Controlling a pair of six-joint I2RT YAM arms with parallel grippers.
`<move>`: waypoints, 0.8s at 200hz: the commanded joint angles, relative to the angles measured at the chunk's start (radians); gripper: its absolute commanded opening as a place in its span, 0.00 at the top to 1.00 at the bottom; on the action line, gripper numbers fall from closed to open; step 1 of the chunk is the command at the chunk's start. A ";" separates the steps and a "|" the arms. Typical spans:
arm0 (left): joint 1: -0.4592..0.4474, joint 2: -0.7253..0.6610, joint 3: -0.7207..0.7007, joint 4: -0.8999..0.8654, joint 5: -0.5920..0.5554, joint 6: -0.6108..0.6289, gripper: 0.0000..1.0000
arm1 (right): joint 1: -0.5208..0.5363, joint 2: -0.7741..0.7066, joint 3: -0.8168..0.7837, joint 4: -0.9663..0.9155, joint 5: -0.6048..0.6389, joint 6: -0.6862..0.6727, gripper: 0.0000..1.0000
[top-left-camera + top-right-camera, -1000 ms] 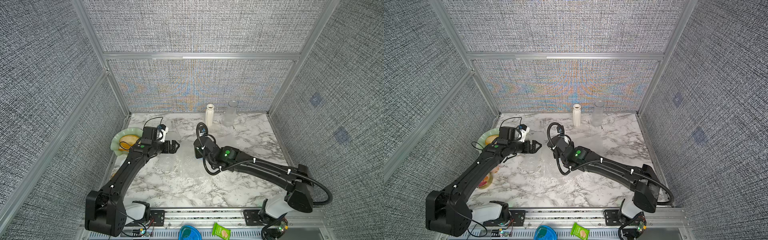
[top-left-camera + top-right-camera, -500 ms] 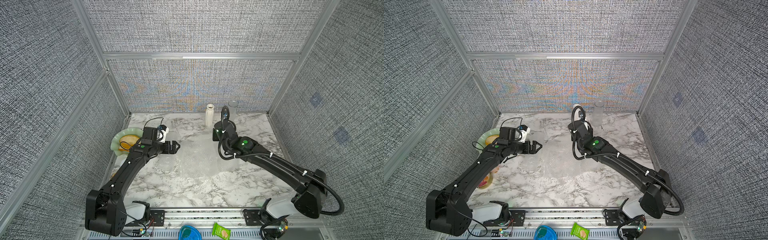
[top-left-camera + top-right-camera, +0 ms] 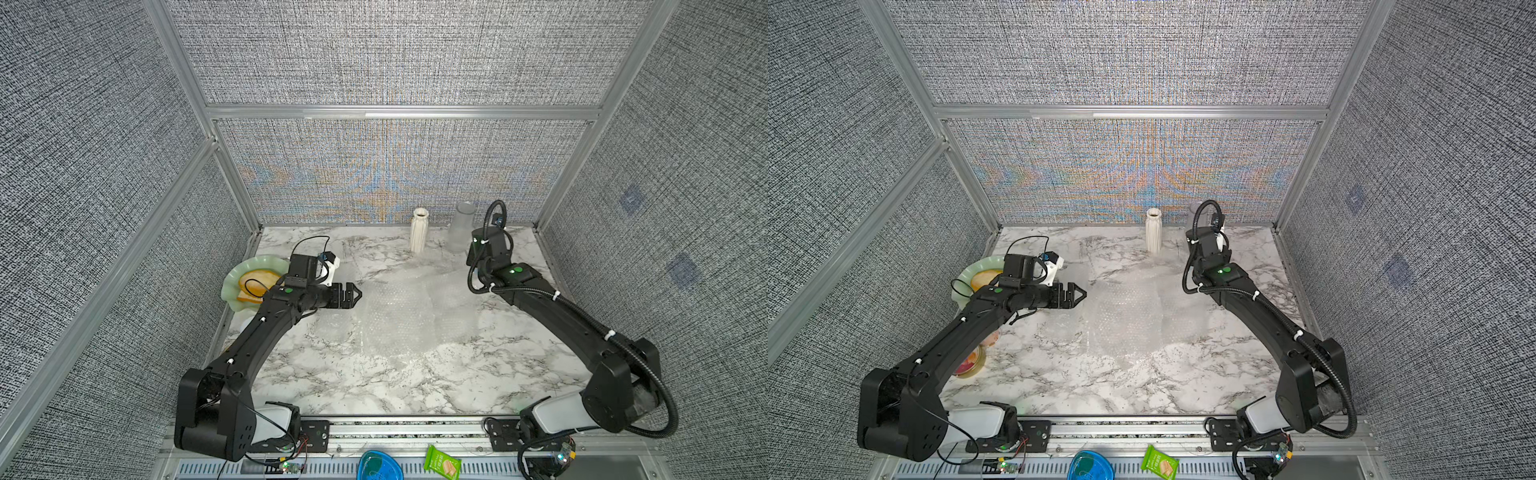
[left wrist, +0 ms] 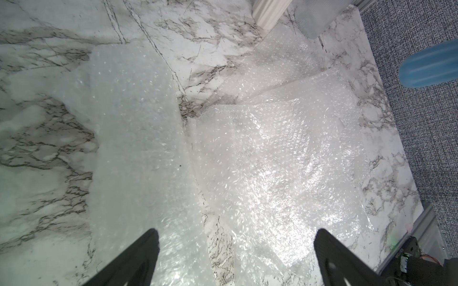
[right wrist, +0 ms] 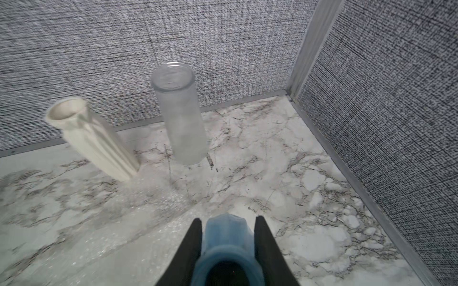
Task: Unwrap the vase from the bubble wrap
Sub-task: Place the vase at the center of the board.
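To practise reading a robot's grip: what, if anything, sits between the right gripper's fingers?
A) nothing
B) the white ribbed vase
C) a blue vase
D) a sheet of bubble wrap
C: in the right wrist view the right gripper is shut on a blue vase, while the white ribbed vase and the clear glass vase stand upright beyond it, untouched.

Glossy, crinkled plastic bubble wrap (image 4: 272,161) on smooth veined marble tabletop (image 3: 332,386)
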 commanded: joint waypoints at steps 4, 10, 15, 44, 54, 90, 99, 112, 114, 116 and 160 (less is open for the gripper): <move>0.001 0.012 0.009 0.024 0.005 0.003 0.00 | -0.091 0.047 -0.008 0.108 -0.058 0.037 0.71; 0.002 0.015 0.010 0.022 0.003 0.004 0.00 | -0.113 0.065 -0.005 0.126 -0.072 0.039 0.71; 0.002 0.019 0.013 0.020 0.000 0.003 0.00 | -0.130 0.083 -0.004 0.140 -0.076 0.041 0.71; 0.005 0.014 0.019 0.020 -0.028 0.007 0.00 | -0.210 0.206 0.037 0.224 -0.119 0.036 0.71; 0.007 0.009 0.020 0.020 -0.045 0.008 0.01 | -0.227 0.253 0.060 0.248 -0.129 0.022 0.71; 0.012 -0.012 0.009 0.038 -0.083 0.013 0.00 | -0.248 0.415 0.178 0.311 -0.142 -0.040 0.71; 0.014 -0.013 0.010 0.041 -0.092 0.013 0.00 | -0.251 0.447 0.208 0.320 -0.146 -0.055 0.71; 0.016 -0.015 0.013 0.041 -0.108 0.016 0.01 | -0.258 0.497 0.254 0.321 -0.154 -0.063 0.71; 0.016 -0.016 0.012 0.042 -0.111 0.016 0.00 | -0.258 0.505 0.262 0.321 -0.158 -0.063 0.71; 0.017 -0.016 0.012 0.043 -0.112 0.017 0.00 | -0.260 0.512 0.269 0.320 -0.162 -0.063 0.71; 0.032 -0.017 0.010 0.058 -0.133 0.022 0.01 | -0.282 0.610 0.387 0.291 -0.196 -0.063 0.71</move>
